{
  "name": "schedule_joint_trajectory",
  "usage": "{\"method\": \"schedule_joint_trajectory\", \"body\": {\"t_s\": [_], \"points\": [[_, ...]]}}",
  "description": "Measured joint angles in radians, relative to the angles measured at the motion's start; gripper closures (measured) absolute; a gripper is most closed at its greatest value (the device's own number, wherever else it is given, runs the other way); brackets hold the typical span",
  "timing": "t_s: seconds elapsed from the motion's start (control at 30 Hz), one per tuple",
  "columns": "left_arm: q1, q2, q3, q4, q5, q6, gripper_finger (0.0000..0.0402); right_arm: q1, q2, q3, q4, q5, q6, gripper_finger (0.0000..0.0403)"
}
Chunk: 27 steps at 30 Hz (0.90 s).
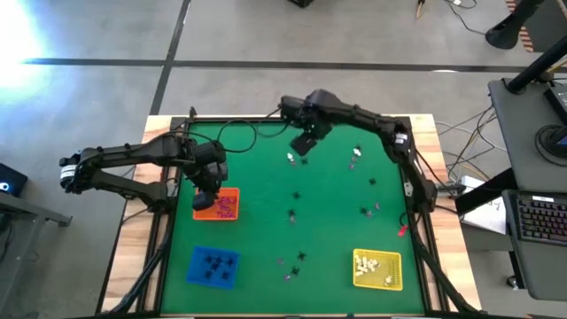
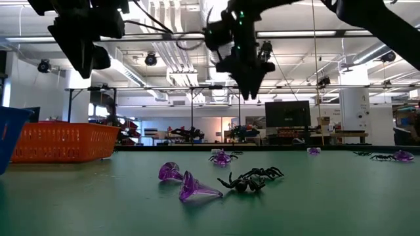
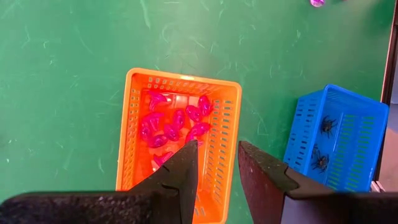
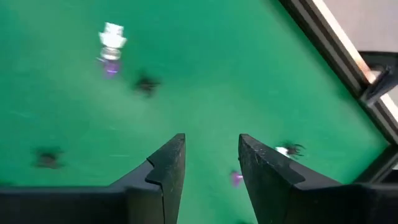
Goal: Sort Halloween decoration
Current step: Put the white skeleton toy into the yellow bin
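Overhead, I see the left gripper [image 1: 205, 197] hanging above the orange tray [image 1: 218, 205] at the mat's left side; in my left wrist view its two dark, wedge-shaped fingers [image 3: 180, 177] stand parted with a clear gap and nothing between them. Below them the orange tray [image 3: 224, 130] shows slotted plastic walls and a cluster of glossy pinkish-purple trinkets [image 3: 174, 124] on its floor.

The right gripper [image 1: 302, 143] hangs over the far middle of the green mat [image 1: 328, 221]. In my right wrist view its fingers [image 4: 168, 168] are likewise apart and hold nothing; bare mat shows through the gap.

The Halloween decoration lies partly sorted, partly loose. Black spider-shaped pieces [image 3: 322, 143] sit in the blue slotted tray [image 1: 213, 266] at the near left, and pale pieces [image 1: 374, 263] sit in the yellow tray [image 1: 377, 270] at the near right. Loose pieces are scattered over the mat's middle and right: a white trinket [image 4: 112, 36] with a purple one [image 4: 111, 67] just beside it, and small black ones near them.

At table height, two translucent purple cone-shaped trinkets [image 2: 187, 183] lie tipped on the mat, just beside a leggy black spider [image 2: 252, 179]. The mat is a matte green felt-like surface, framed by a wooden table edge [image 1: 142, 221].
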<state>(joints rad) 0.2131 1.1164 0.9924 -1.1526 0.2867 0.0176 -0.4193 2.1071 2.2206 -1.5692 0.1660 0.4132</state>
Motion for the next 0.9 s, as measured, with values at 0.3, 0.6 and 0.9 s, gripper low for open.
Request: {"method": "schedule_joint_trajectory", "body": {"t_s": [0.3,0.6,0.9], "points": [[0.0,-0.002,0.0,-0.002,-0.017,0.0,0.0306,-0.137,-0.002,-0.18,0.042,-0.095,-0.067,0.0264],[0.0,-0.002,0.0,-0.003,-0.018,0.0,0.0306,-0.193,-0.012,-0.425,0.1,-0.088,-0.107,0.0264],[0.0,-0.002,0.0,-0.004,-0.019,0.0,0.0306,-0.252,-0.152,-0.667,0.278,-0.088,-0.073,0.0264]]}}
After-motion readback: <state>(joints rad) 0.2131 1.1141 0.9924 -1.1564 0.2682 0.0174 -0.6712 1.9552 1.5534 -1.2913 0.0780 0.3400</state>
